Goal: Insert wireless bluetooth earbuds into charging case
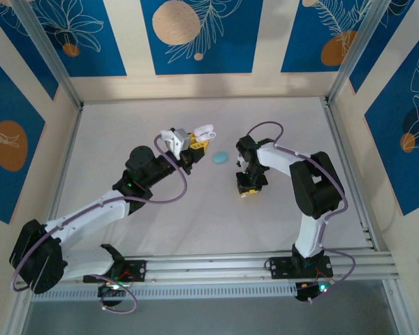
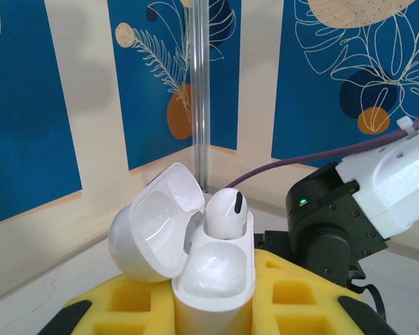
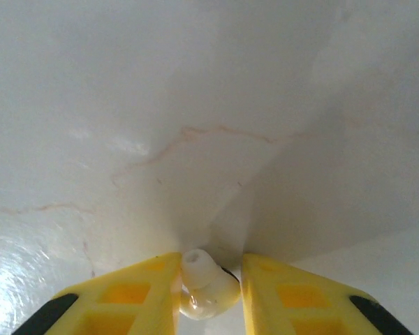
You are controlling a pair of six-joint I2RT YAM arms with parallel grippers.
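My left gripper (image 1: 193, 143) holds the white charging case (image 2: 213, 272) upright between its yellow fingers (image 2: 300, 293), shut on its body. The case's lid (image 2: 153, 223) hangs open to the left. One white earbud (image 2: 225, 213) sits in the far slot, and the near slot (image 2: 216, 262) is empty. To the right, my right gripper (image 1: 246, 190) points down at the table. Its yellow fingers (image 3: 133, 293) are shut on a second white earbud (image 3: 208, 293), whose ear tip faces up.
A light blue oval case (image 1: 220, 158) lies on the white table (image 1: 195, 216) between the two grippers. The right arm (image 2: 335, 223) stands close behind the held case. Patterned walls and metal posts (image 1: 52, 63) enclose the table.
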